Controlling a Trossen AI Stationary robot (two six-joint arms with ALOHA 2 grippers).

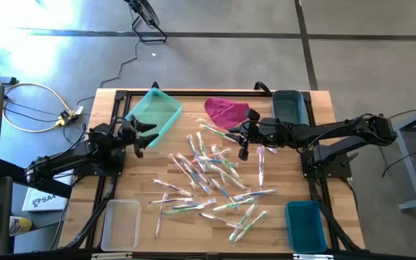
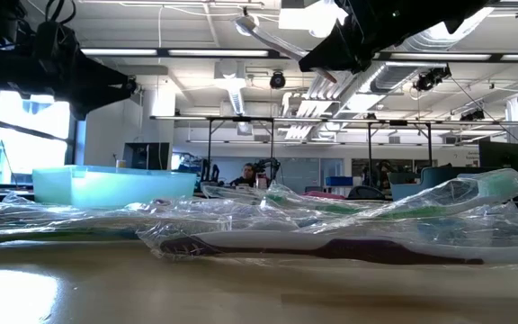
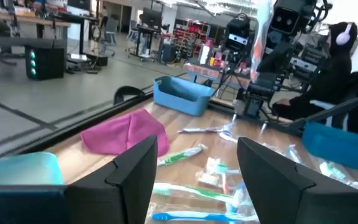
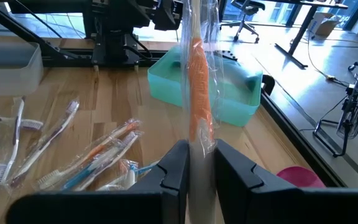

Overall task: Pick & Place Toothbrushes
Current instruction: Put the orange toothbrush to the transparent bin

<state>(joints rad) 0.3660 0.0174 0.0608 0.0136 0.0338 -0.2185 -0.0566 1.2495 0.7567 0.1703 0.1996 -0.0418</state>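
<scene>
The wooden slatted table (image 1: 280, 217) carries a loose scatter of thin wrapped toothbrushes (image 1: 211, 180) in clear shiny film, spread across its middle from the far centre to the near right. Around them: a mint-green plastic tray (image 1: 154, 112) at the far left, a crumpled magenta cloth (image 1: 226, 112) at far centre, a dark teal bin (image 1: 289, 107) at far right, a blue plastic bin (image 1: 305, 225) at near right, and a clear plastic container (image 1: 121, 224) at near left.

The left claw (image 1: 141, 135) sits at the near edge of the mint-green tray, beside the scatter. Its fingers (image 3: 135, 171) stand well apart with nothing between them.

The right claw (image 1: 243, 141) is over the far centre of the table, just beside the magenta cloth. Its fingers (image 4: 173, 171) are clamped on one orange-handled toothbrush in clear wrapper (image 4: 197, 93), which stands upright from the grip, clear of the table.

In the low view the nearest wrapped brushes (image 2: 331, 238) fill the foreground and block most of the table behind; only the mint-green tray's wall and the dark teal bin rise above them. Handle colours inside the glare of the film are hard to make out. A cable loop (image 1: 31, 108) lies on the floor left of the table. A person shows far off in the room, too small to detail.
</scene>
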